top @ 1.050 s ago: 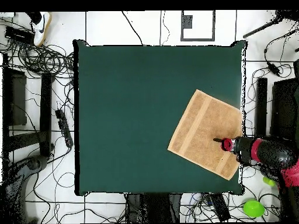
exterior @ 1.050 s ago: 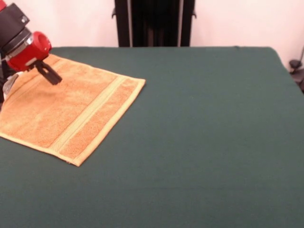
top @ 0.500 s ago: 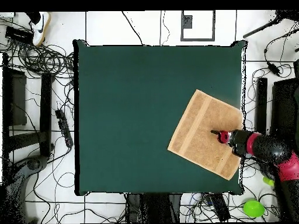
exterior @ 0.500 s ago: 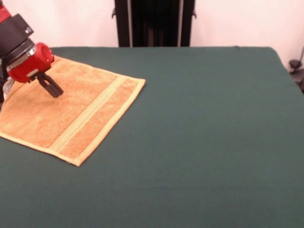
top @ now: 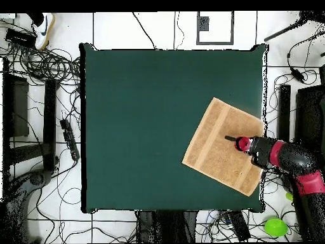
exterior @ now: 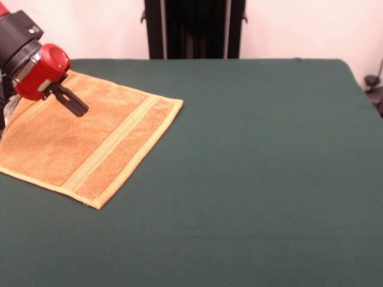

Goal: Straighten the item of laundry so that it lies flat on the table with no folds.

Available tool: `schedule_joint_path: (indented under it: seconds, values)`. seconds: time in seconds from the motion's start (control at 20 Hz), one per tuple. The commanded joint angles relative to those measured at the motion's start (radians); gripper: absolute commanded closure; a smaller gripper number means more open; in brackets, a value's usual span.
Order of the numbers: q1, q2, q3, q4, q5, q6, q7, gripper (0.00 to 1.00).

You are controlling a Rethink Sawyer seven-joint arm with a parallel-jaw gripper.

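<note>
Item: laundry towel (exterior: 78, 140), spread below the gripper (exterior: 76, 106) on the green surface (exterior: 251, 167); we see no folds. Jaws: together, it seems, holding nothing. Step: we judge flattening near finished. Next: withdraw upward without snagging cloth.

My gripper (exterior: 78, 107) hovers over the orange towel (exterior: 84, 140) spread flat on the green table (exterior: 257, 179).

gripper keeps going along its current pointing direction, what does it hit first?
Most likely the towel. The gripper slants down over the towel's middle, aimed toward the stripe band, so it should meet terry before bare table. Its height above the cloth is unclear.
</note>
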Motion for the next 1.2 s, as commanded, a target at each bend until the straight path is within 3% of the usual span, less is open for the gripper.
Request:
schedule_joint_path:
  seconds: [0.05,0.45,0.85,1.2]
  values:
    - [0.076,0.003,-0.025,0.018,0.01,0.069,-0.164,1.0]
    - [0.109,0.064,-0.076,-0.061,-0.117,-0.033,-0.223,1.0]
    - [0.121,0.073,-0.093,0.046,-0.165,-0.12,-0.09,1.0]
    - [0.126,0.066,-0.111,0.118,-0.152,-0.145,-0.01,1.0]
